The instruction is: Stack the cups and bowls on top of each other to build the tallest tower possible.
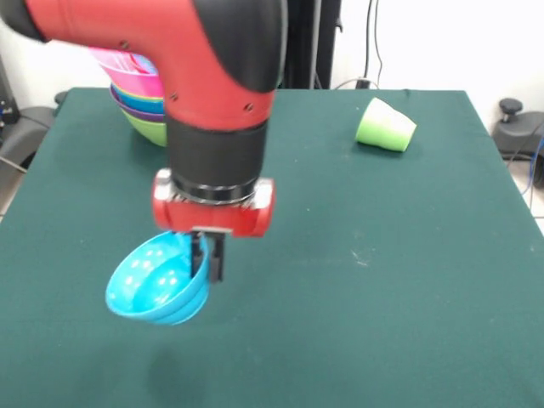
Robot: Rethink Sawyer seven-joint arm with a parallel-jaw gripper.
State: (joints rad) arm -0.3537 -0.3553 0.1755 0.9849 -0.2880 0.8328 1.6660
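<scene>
My gripper (208, 257) hangs over the near left part of the green table (382, 280), shut on the rim of a small cyan bowl (155, 283). The bowl is tilted, its opening facing up and left, and it is lifted off the cloth. At the far left the tower (140, 98) of nested bowls stands partly hidden behind the red arm: lime green at its base, purple, blue and green rims above, pink on top. A light green cup (385, 126) lies on its side at the far right of the table.
Black cables and dark equipment (520, 127) lie off the table's right edge. More dark gear (21, 127) shows beyond the left edge.
</scene>
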